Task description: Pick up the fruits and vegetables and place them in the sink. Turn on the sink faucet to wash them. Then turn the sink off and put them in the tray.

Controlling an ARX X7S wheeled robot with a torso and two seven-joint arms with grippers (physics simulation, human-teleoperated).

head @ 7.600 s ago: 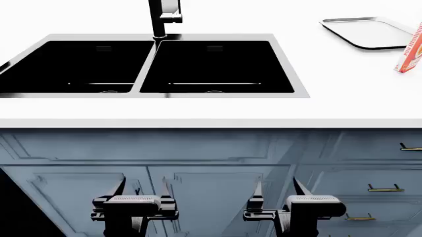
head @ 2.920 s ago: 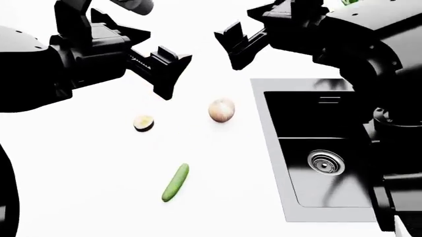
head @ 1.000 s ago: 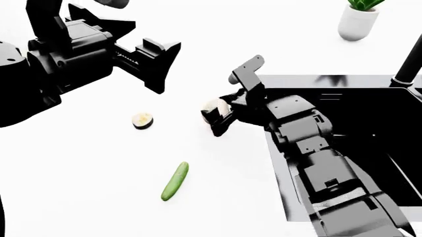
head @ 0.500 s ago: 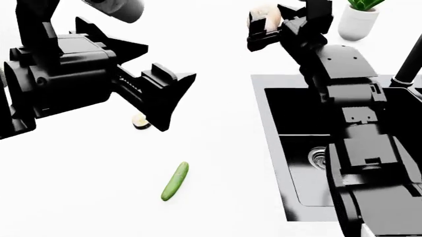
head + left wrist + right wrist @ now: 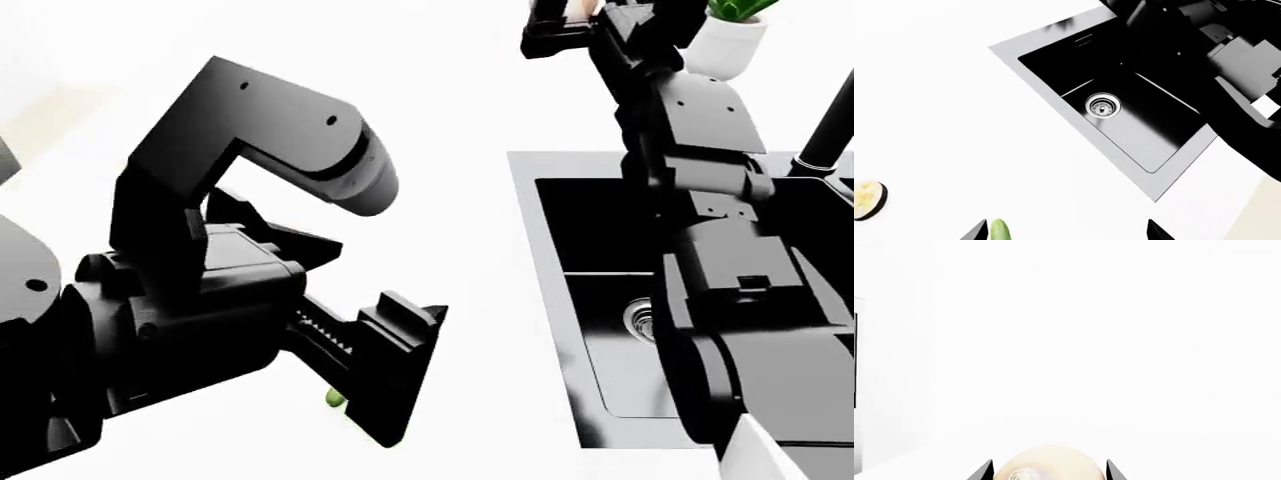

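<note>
We find no brand, label or legible writing in any view. In the head view, the left tool (image 5: 387,380) fills the lower left, its jaws spread apart and holding nothing; it hides nearly all of the cucumber (image 5: 334,398), of which only a green sliver shows against the white table (image 5: 467,120). In the left wrist view, one green end of the cucumber (image 5: 999,230) appears between the two dark fingertips (image 5: 976,231) at the frame edge, lying on the table (image 5: 934,100) below them; the rest is cut off. A round slice with a dark rim and pale yellow face (image 5: 866,200) lies near it, partly cropped; we cannot identify it further.

The right tool (image 5: 577,18) is raised at the upper edge of the head view, clenched on the onion (image 5: 578,8), which is mostly cropped there. The right wrist view shows the pale tan top of the onion (image 5: 1047,464) pressed between the two fingertips (image 5: 981,471).

The left basin of the black sink (image 5: 594,300), with its steel drain (image 5: 1103,105), is visible and holds neither vegetable; the right arm covers the remainder. The faucet (image 5: 827,130) is cut off at the right edge, beside a white plant pot (image 5: 727,45). The tray lies outside all views.
</note>
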